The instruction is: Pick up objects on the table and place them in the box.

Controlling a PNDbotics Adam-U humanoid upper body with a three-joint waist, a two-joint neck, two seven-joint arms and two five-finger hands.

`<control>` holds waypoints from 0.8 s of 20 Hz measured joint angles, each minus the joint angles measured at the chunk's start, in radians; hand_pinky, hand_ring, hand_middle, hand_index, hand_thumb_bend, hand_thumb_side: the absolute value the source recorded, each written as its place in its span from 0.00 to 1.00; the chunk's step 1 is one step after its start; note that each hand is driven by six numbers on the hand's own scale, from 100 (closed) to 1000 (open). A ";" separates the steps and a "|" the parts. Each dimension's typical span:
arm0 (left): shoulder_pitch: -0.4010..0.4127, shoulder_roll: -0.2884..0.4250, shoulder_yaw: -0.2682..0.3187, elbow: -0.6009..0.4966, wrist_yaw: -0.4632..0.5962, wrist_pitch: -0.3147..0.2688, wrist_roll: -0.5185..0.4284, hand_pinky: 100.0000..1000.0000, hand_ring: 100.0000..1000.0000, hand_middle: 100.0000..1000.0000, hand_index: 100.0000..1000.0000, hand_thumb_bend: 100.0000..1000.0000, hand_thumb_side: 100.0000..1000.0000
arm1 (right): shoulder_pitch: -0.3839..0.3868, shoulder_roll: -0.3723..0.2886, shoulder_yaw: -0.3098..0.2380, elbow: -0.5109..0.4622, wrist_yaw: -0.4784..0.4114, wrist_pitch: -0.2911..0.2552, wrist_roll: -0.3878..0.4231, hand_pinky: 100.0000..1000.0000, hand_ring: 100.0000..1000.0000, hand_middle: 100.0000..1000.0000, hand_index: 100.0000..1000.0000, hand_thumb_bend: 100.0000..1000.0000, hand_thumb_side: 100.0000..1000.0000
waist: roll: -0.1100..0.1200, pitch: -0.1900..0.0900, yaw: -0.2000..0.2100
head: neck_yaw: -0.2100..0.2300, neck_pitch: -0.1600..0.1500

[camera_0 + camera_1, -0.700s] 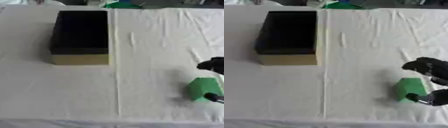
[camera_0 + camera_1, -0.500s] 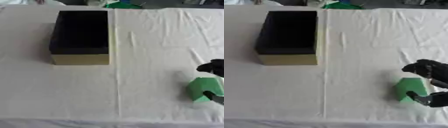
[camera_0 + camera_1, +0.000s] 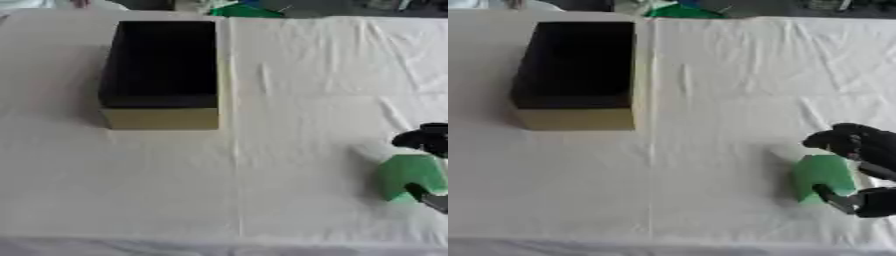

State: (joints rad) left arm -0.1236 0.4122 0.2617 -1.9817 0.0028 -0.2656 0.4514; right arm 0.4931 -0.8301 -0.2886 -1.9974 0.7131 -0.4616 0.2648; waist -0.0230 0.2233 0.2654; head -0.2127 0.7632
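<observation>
Right hand [image 3: 859, 167] comes in from the right edge, black fingers spread above a green object [image 3: 822, 178] and the thumb at its near side – it is open around the object, which sits near the table's [image 3: 710, 100] front right. Well apart, at the far left, an open box [image 3: 162, 75] – dark inside, tan-walled – stands on the white cloth

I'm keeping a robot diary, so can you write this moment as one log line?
step: reaching to grasp | right hand: open round green object at table's near right | box: far left, open, dark inside | left hand: not in view
</observation>
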 measured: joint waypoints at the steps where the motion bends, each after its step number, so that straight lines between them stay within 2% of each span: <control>1: 0.000 0.000 0.000 0.000 0.000 0.000 0.000 0.55 0.54 0.58 0.73 0.24 0.97 | 0.000 0.001 0.000 0.000 -0.003 0.003 0.003 0.97 0.88 0.88 1.00 0.20 0.87 | 0.000 0.000 0.000 | 0.000 0.000; 8: 0.000 -0.002 0.000 0.000 0.001 0.003 -0.003 0.55 0.54 0.57 0.72 0.24 0.97 | 0.004 0.007 -0.004 0.001 -0.041 0.038 0.036 0.97 0.87 0.87 1.00 0.30 0.99 | 0.003 0.007 0.000 | 0.000 0.000; 16: 0.000 -0.009 0.000 0.000 0.000 0.008 -0.015 0.55 0.54 0.58 0.72 0.24 0.98 | -0.002 0.007 -0.041 0.001 -0.127 0.045 0.034 0.97 0.87 0.87 1.00 0.30 1.00 | 0.003 0.011 -0.005 | 0.001 0.000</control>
State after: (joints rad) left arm -0.1231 0.4032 0.2617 -1.9817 0.0027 -0.2577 0.4367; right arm 0.4912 -0.8233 -0.3295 -1.9964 0.5862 -0.4165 0.2984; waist -0.0198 0.2339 0.2602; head -0.2113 0.7632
